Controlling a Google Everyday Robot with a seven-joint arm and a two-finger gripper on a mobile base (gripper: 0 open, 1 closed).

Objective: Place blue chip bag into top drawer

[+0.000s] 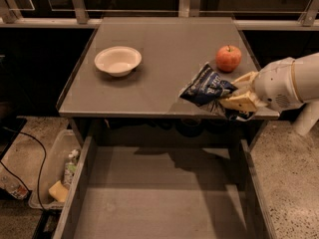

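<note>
The blue chip bag (208, 89) is a crinkled navy foil bag with white lettering, held in the air above the table's front right edge. My gripper (238, 97) is shut on the bag's right end, with pale fingers (239, 102) pinching it, on a white arm coming in from the right. The top drawer (159, 193) is pulled open below the table, wide and grey with a bare flat bottom. The bag hangs above the drawer's back right part.
A red apple (229, 58) sits on the grey table (164, 49) just behind the bag. A cream bowl (118, 60) sits at the table's left. A clear plastic bin (55, 171) with items stands on the floor left of the drawer.
</note>
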